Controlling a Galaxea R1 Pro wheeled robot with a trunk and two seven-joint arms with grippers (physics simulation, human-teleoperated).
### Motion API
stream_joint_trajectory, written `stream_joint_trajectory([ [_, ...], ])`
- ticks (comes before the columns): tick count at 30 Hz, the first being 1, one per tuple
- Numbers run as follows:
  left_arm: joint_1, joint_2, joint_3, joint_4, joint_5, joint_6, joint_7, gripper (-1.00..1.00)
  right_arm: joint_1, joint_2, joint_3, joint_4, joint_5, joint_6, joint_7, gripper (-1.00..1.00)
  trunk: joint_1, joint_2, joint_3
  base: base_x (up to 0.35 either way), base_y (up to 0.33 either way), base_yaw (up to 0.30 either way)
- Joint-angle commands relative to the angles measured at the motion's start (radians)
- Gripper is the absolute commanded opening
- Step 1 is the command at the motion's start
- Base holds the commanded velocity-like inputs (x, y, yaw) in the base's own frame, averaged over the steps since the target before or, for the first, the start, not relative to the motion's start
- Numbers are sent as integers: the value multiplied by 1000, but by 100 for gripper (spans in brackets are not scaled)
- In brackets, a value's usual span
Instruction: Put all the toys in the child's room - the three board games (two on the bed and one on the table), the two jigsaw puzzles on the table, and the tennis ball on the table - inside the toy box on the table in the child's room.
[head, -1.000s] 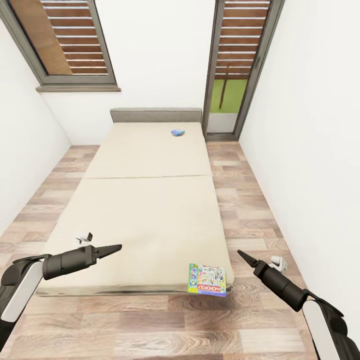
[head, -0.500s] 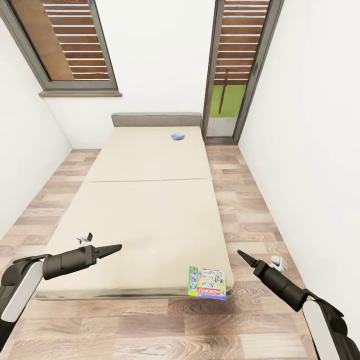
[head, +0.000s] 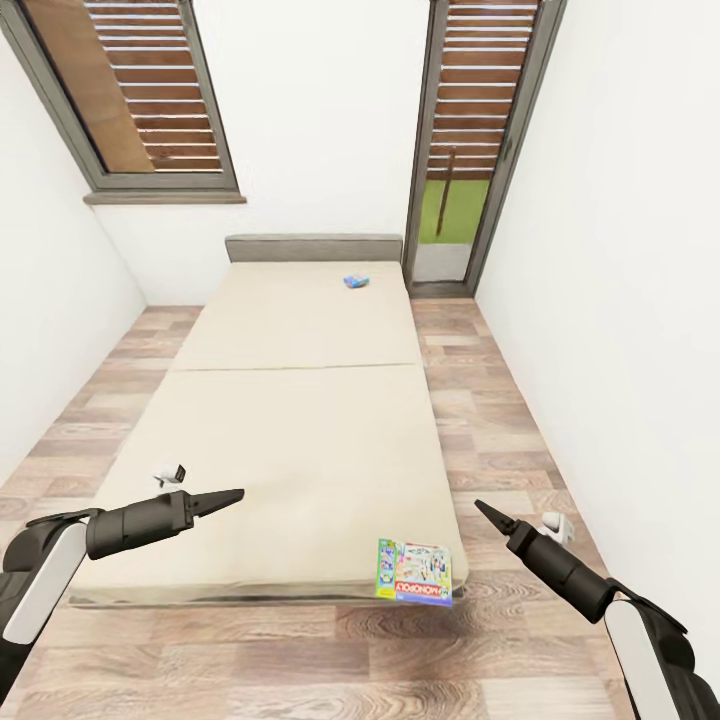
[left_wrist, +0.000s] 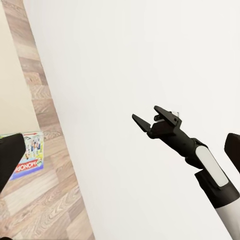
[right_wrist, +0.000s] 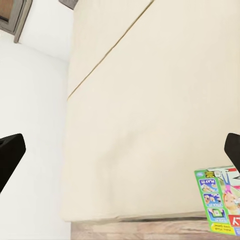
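The bed (head: 300, 440) is a cream mattress in two panels, stretching away in front of me. A green-white Monopoly board game (head: 413, 573) lies on its near right corner, overhanging the edge; it also appears in the wrist views as the Monopoly box (left_wrist: 29, 157) (right_wrist: 220, 200). A small blue board game (head: 356, 282) sits at the far end by the headboard. My left gripper (head: 235, 494) hovers open over the bed's near left part. My right gripper (head: 480, 508) stands open over the floor, right of the Monopoly box. The table, toy box, puzzles and tennis ball are out of view.
White walls close in on both sides. Wood-plank floor (head: 500, 420) runs in a strip along the bed's right side to a glass door (head: 450, 200) at the back. A shuttered window (head: 140, 90) is at the back left, and a grey headboard (head: 313, 247) below it.
The whole picture has shifted slightly downward, so the camera has moved. Both arms hold the same pose, and the board games lie where they were on the bed.
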Motion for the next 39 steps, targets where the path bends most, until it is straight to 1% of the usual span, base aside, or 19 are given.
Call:
stream_joint_trajectory([
  [1,-1,0,0,0,0,4,-2,100,-1,0,-1,0,-4,7,1,100,1,-2,0,0,0,0],
  [39,-1,0,-1,-1,1,4,1,100,-1,1,-1,0,-4,7,1,100,1,-2,61,0,0,0],
])
